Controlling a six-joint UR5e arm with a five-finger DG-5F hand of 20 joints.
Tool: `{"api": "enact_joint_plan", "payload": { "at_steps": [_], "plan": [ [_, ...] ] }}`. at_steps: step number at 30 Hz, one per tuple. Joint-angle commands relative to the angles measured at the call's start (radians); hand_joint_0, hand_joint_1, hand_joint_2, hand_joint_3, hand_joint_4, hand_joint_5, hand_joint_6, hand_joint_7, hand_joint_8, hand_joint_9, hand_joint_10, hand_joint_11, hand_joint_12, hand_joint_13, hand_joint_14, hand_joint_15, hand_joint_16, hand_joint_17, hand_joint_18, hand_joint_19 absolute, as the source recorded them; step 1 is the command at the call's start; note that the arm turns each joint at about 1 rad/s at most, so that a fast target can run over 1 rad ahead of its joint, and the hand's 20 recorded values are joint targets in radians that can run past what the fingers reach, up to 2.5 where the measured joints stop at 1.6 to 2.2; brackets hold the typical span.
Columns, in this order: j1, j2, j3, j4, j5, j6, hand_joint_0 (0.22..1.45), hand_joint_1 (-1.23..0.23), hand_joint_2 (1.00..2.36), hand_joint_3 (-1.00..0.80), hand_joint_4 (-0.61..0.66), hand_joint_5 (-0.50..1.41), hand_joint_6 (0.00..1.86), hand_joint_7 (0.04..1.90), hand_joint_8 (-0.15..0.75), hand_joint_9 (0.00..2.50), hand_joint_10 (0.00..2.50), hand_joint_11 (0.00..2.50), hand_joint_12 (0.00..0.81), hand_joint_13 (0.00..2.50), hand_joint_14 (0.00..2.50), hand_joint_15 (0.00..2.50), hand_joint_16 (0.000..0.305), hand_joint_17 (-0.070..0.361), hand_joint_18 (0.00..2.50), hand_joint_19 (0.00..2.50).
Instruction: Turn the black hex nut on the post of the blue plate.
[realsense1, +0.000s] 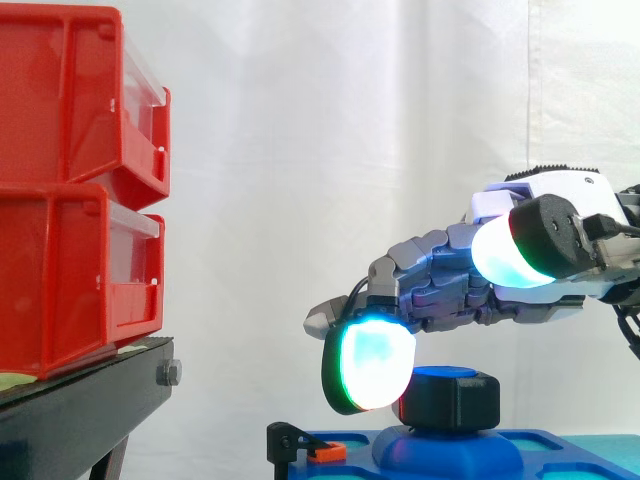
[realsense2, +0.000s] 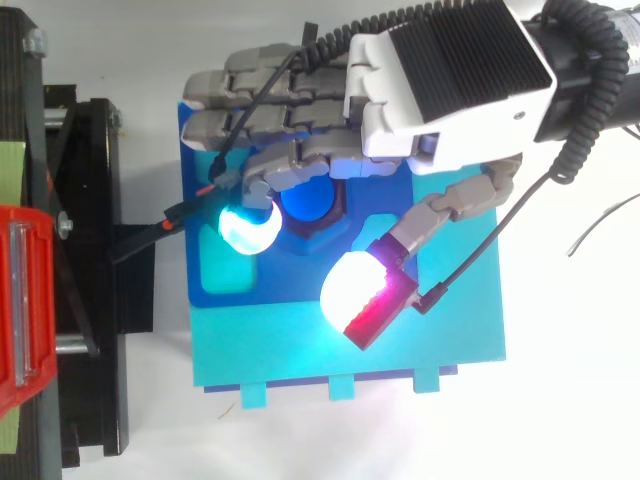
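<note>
The black hex nut (realsense1: 446, 399) sits on the blue post (realsense2: 306, 203) that rises from the blue plate (realsense2: 440, 335) at the bottom of the side view. My hand (realsense2: 450, 70) hovers over the post with its fingers reaching left across it. One bent finger's cyan fingertip (realsense1: 370, 365) hangs at the nut's left side, close to it or touching; I cannot tell which. The thumb's white and red pad (realsense2: 357, 293) stays raised, clear of the nut on its near right. Nothing is pinched between them.
Stacked red bins (realsense1: 75, 190) rest on a black stand (realsense1: 85, 400) to the left of the plate. A small black and orange clip (realsense1: 312, 449) sits at the plate's left edge. The white curtain hangs behind.
</note>
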Motion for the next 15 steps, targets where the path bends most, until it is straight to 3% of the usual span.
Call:
{"api": "enact_joint_plan", "payload": {
  "at_steps": [1, 15],
  "plan": [
    [-0.004, 0.000, 0.000, 0.008, -0.004, -0.001, 0.51, -0.27, 1.00, -0.50, 0.30, -0.18, 0.50, 0.97, 0.249, 0.20, 0.00, 0.00, 0.350, 0.00, 0.00, 0.00, 0.048, 0.108, 0.00, 0.12],
    [-0.026, 0.000, 0.000, 0.009, -0.032, -0.005, 0.51, -0.28, 1.00, -0.50, 0.28, -0.20, 0.50, 0.96, 0.248, 0.22, 0.00, 0.00, 0.350, 0.00, 0.00, 0.00, 0.048, 0.108, 0.00, 0.12]
  ]
}}
